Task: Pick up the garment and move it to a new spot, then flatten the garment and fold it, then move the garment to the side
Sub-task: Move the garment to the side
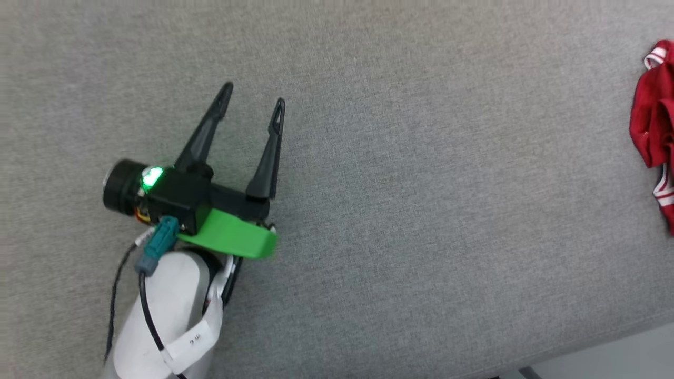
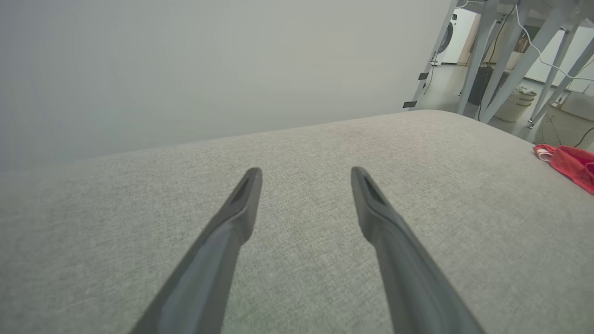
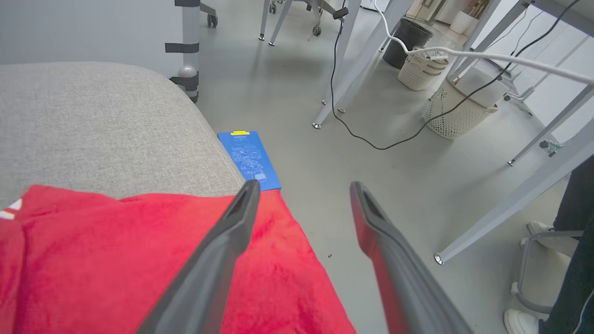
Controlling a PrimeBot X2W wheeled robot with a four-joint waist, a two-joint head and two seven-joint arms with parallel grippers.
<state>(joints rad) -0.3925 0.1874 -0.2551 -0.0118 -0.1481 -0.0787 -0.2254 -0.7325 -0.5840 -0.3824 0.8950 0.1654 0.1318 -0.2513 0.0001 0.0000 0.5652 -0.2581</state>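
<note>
The red garment (image 1: 655, 131) lies bunched at the far right edge of the grey cushioned surface (image 1: 395, 184), with red-and-white stripe trim showing. In the left wrist view the garment (image 2: 568, 164) is a small red heap far off to the right. My left gripper (image 1: 253, 100) rests open over the bare surface at the left, well away from the garment; its fingers (image 2: 241, 204) hold nothing. My right gripper (image 3: 301, 190) hovers open just above the garment (image 3: 139, 260), which drapes over the surface's corner. Nothing is between its fingers.
Beyond the surface's corner lies grey floor with a blue flat card (image 3: 249, 158), metal table legs (image 3: 345, 60), cables and woven baskets (image 3: 457, 109). A person's foot (image 3: 538, 228) and dark trouser leg stand at the right by a chair base.
</note>
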